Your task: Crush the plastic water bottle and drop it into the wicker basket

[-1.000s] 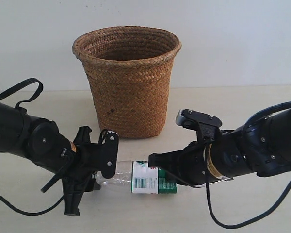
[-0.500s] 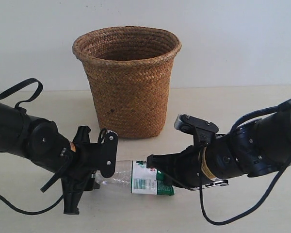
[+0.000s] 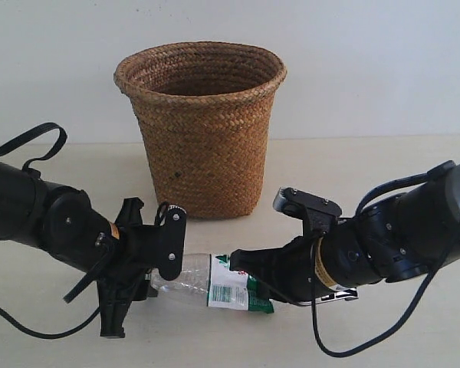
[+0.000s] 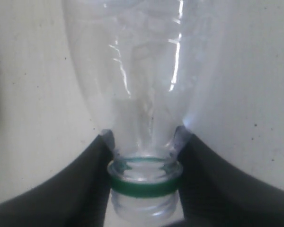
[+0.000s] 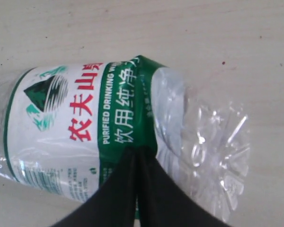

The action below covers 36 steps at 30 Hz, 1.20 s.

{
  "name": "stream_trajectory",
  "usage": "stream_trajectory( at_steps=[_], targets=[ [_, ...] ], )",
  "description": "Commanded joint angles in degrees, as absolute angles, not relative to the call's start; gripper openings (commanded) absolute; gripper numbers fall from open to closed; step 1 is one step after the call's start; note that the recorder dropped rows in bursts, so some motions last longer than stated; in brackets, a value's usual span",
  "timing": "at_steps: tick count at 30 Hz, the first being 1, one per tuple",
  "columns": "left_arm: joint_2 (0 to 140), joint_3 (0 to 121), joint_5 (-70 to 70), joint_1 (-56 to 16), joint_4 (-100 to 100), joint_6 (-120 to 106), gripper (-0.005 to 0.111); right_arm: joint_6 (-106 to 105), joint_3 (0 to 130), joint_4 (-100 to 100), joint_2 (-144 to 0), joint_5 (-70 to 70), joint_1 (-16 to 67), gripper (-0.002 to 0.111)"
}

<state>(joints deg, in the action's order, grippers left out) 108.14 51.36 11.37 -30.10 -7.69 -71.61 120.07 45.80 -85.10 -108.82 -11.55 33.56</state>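
The plastic water bottle (image 3: 215, 285) lies on its side just above the table, spanned between both grippers. Its clear neck with a green ring (image 4: 144, 187) sits gripped between the black fingers of my left gripper (image 4: 144, 137), which is shut on it. The white-and-green label (image 5: 75, 118) is wrinkled, and the ribbed base (image 5: 203, 142) looks buckled. My right gripper (image 5: 136, 153) has its two fingers shut together, tips pressed against the label's green edge near the base. In the exterior view the left gripper (image 3: 167, 257) and right gripper (image 3: 244, 270) face each other. The wicker basket (image 3: 203, 130) stands upright behind them.
A pale table (image 3: 368, 169) meets a white wall behind the basket. Black cables trail from both arms across the near table (image 3: 345, 353). The basket stands about a hand's width behind the bottle.
My right gripper has pushed leftward against the bottle's base. The bottle has grown shorter and its label has crumpled and tilted. The left gripper has held still.
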Motion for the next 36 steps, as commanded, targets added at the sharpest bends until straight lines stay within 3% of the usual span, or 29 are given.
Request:
stream_trajectory(
  at_steps=[1, 18, 36],
  targets=[
    [108.0, 51.6, 10.9, -30.6, -8.6, -71.5, 0.004, 120.0, 43.6, -87.2, -113.9, -10.4, 33.7, 0.000],
    [108.0, 51.6, 11.1, -30.6, -8.6, -71.5, 0.004, 119.6, 46.0, -86.3, -98.2, -20.9, 33.7, 0.000],
    [108.0, 51.6, 11.3, -30.6, -8.6, -71.5, 0.004, 119.1, 48.0, -84.2, -100.1, -21.6, 33.8, 0.000]
  ],
)
